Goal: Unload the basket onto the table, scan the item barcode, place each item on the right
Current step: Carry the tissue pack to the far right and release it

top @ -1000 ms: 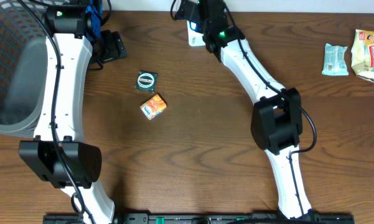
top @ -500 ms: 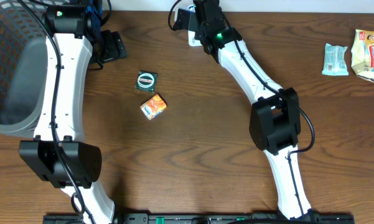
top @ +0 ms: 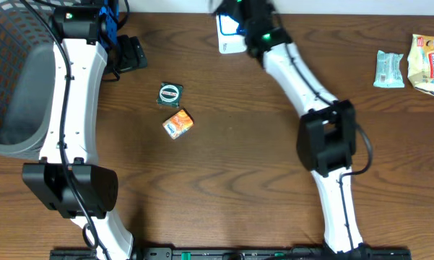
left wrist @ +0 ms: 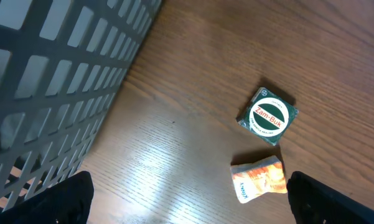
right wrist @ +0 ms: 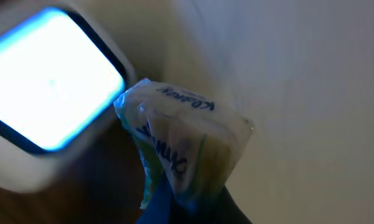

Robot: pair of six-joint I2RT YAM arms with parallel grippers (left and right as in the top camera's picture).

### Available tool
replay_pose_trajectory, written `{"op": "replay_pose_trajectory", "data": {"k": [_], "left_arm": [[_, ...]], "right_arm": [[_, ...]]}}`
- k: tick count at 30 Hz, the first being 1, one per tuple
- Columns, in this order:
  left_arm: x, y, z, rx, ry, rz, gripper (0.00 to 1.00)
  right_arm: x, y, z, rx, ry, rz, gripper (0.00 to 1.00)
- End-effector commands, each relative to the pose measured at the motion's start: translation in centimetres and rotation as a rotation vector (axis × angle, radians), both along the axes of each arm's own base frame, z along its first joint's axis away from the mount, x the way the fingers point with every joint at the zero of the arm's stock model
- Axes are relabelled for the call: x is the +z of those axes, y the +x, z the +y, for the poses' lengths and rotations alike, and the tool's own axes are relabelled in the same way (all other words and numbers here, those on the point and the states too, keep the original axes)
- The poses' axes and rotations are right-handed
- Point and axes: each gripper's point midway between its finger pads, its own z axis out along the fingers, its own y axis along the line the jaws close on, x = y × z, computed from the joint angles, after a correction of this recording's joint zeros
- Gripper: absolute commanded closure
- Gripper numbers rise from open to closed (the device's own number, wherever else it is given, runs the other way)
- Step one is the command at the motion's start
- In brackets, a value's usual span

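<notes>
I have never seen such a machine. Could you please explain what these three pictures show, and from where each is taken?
These are two robot arms at a wooden table. The overhead picture looks down on the left arm and the right arm. The other two pictures come from a camera on each wrist. On the table lie a green tin, an orange packet and, far right, a pale packet and a yellow packet. A grey basket stands at the left. The left pincer is open and empty. The right pincer is shut on a small wrapped packet, holding it beside a white device with a glowing window, probably the scanner.
</notes>
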Motion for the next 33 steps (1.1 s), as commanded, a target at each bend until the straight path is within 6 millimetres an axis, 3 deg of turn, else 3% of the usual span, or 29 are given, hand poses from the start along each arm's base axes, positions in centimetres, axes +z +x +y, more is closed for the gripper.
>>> {"op": "replay_pose_trajectory", "data": {"k": [1, 5, 9, 13, 16, 20, 21, 23, 28, 31, 33], "left_arm": [[-0.6, 0.0, 0.3, -0.003, 0.014, 0.020, 0.02], [-0.6, 0.0, 0.3, -0.003, 0.015, 0.020, 0.02], [-0.6, 0.0, 0.3, -0.003, 0.014, 0.020, 0.02], [-0.6, 0.0, 0.3, -0.003, 0.014, 0.020, 0.02], [-0.6, 0.0, 0.3, -0.003, 0.014, 0.020, 0.02], [-0.6, 0.0, 0.3, -0.003, 0.014, 0.020, 0.02], [-0.6, 0.0, 0.3, -0.003, 0.014, 0.020, 0.02], [-0.6, 0.0, 0.3, -0.003, 0.014, 0.020, 0.02], [-0.6, 0.0, 0.3, -0.003, 0.014, 0.020, 0.02], [-0.6, 0.0, 0.3, -0.003, 0.015, 0.020, 0.02], [-0.6, 0.0, 0.3, -0.003, 0.014, 0.020, 0.02]], "right_arm": [[3.6, 0.2, -11.4, -0.359, 0.263, -0.049, 0.99], [-0.1, -2.4, -21.0, -0.633, 0.407, 0.078, 0.99], [-2.8, -5.7, -29.2, -0.845, 0.594, 0.176, 0.99], [-3.8, -8.8, -35.3, -0.993, 0.646, 0.210, 0.99], [-4.1, -10.5, -38.3, -1.058, 0.646, 0.219, 0.97], [-4.3, -11.8, -40.8, -1.107, 0.652, 0.218, 0.89], [-4.3, -11.9, -41.1, -1.113, 0.653, 0.214, 0.78], [-4.2, -12.1, -41.6, -1.121, 0.650, 0.208, 0.44], [-4.1, -11.8, -41.4, -1.119, 0.645, 0.199, 0.32], [-3.7, -10.9, -38.6, -1.040, 0.703, 0.238, 0.24], [-2.3, -10.1, -36.7, -0.974, 0.744, 0.234, 0.22]]}}
